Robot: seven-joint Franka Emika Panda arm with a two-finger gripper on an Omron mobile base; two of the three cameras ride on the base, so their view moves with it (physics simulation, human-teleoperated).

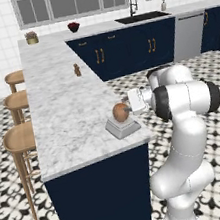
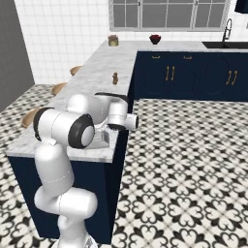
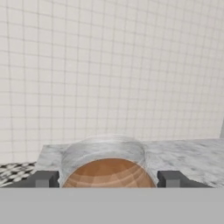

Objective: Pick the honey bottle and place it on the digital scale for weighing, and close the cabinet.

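Note:
The amber honey bottle stands upright on the light-grey digital scale, near the front right corner of the marble island. My gripper reaches in level from the right, and its jaws are open on either side of the bottle. In the hand view the bottle sits between the two dark fingertips, with a thin gap on the left side. From the right base view my arm hides the bottle, and a corner of the scale peeks out. No open cabinet is in view.
A small brown bottle stands farther back on the island. Wooden stools line its left side. A plant pot, a dark bowl and the sink are along the back counter. The island's edge runs just right of the scale.

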